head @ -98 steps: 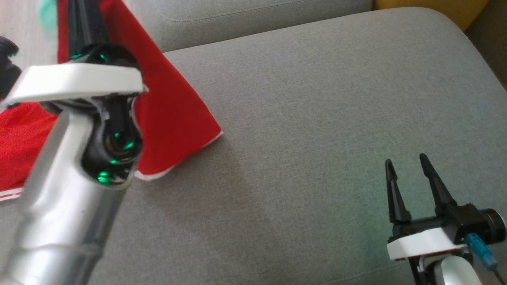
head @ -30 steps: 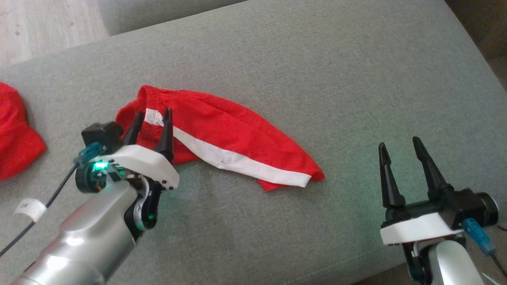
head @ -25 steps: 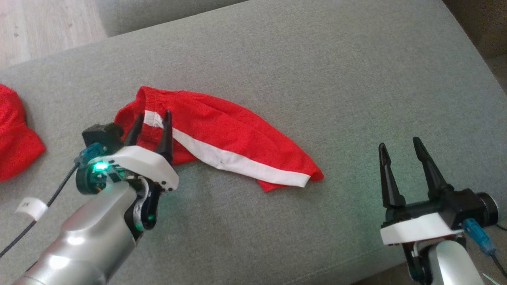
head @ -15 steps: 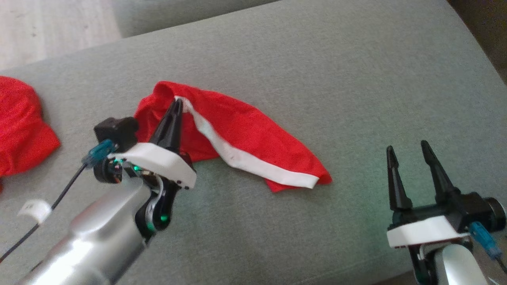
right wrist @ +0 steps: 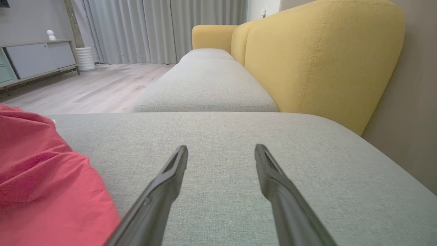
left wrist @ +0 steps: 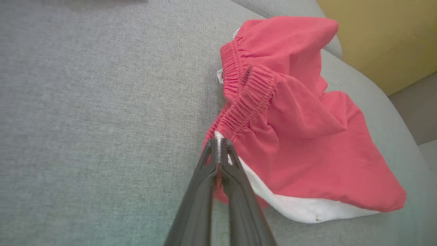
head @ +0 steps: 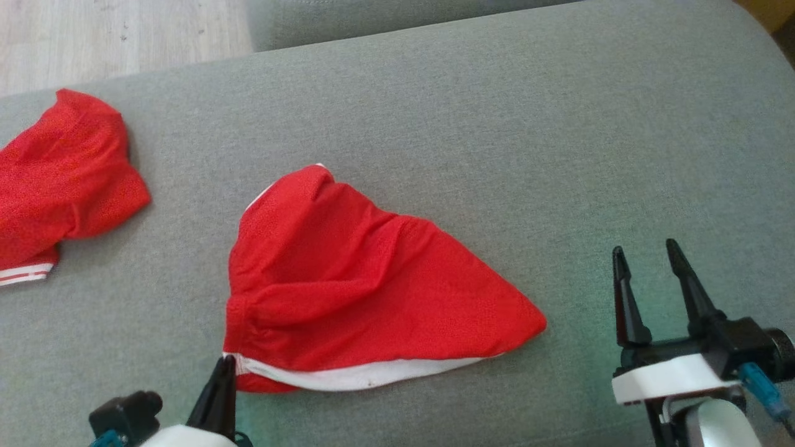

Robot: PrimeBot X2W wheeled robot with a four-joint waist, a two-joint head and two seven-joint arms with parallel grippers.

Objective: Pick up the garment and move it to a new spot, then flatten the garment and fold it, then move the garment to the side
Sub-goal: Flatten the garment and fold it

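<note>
Nothing legible for you here.
You get no lettering, brand or number on the red garment [head: 372, 292], grey cushion [head: 497, 124] or yellow sofa back [right wrist: 317, 61]; the white tab [left wrist: 219, 76] at the waistband is too small to read.

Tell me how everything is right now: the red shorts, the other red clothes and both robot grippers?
red shorts: bunched up on the grey cushion, not flat, one waistband corner pinched.
left gripper: jaws shut on the red shorts' waistband corner.
right gripper: jaws open, empty, over bare cushion.
other red garment: crumpled, lying apart, untouched.
</note>
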